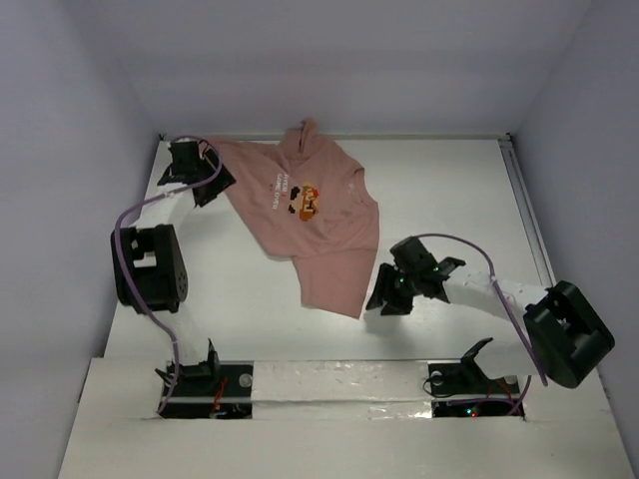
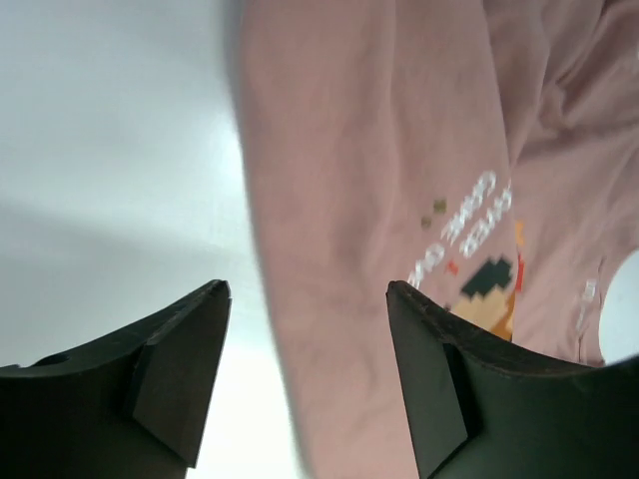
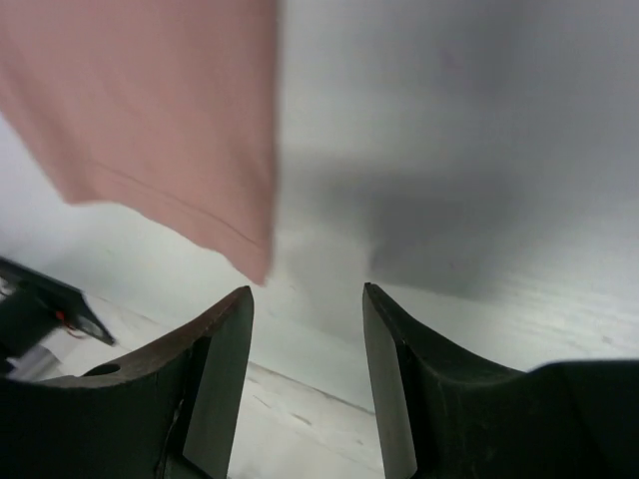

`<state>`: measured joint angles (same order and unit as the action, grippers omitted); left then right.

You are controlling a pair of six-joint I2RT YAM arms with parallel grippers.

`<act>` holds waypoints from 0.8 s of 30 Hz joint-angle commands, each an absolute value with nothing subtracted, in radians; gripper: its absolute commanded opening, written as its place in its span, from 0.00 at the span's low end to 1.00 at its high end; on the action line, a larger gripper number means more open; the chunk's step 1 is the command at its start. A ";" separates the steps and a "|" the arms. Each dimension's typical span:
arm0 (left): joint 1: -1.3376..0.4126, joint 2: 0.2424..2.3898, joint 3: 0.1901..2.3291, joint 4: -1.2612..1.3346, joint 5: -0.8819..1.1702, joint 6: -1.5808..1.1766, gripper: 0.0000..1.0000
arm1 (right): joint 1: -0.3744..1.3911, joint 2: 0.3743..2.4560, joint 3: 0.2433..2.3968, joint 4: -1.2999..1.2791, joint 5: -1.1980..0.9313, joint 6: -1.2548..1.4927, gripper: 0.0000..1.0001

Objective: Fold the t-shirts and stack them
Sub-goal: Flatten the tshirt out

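Observation:
One dusty-pink t-shirt (image 1: 319, 225) lies spread and slightly rumpled on the white table (image 1: 449, 190), running from the far left towards the middle. Its white lettering and red-orange chest print (image 1: 305, 200) face up. My left gripper (image 1: 220, 185) sits at the shirt's far-left edge. In the left wrist view it (image 2: 308, 289) is open, with the t-shirt (image 2: 399, 180) and its edge passing under the gap, ungripped. My right gripper (image 1: 384, 299) hangs just right of the near hem corner. It (image 3: 308, 289) is open and empty, and the hem corner (image 3: 255, 261) lies just beyond its left fingertip.
Pale walls close in the table at the back and on both sides. A metal rail (image 1: 521, 200) runs along the right edge. The arm bases (image 1: 200, 384) (image 1: 469, 384) stand on a white strip at the near edge. Purple cables loop off both arms.

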<state>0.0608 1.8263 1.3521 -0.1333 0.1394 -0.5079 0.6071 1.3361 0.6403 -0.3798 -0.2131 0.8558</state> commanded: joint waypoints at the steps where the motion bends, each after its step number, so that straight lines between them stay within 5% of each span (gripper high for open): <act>1: 0.055 1.645 1.209 -0.023 0.156 -0.528 0.60 | 0.643 1.313 0.546 -0.325 -0.212 1.024 0.53; 14: -0.029 1.427 0.942 -0.017 0.183 -0.537 0.54 | 0.772 1.519 0.580 -0.253 -0.072 1.173 0.40; 24: -0.038 1.393 0.937 -0.011 0.193 -0.534 0.52 | 0.772 1.445 0.558 -0.368 0.048 1.250 0.42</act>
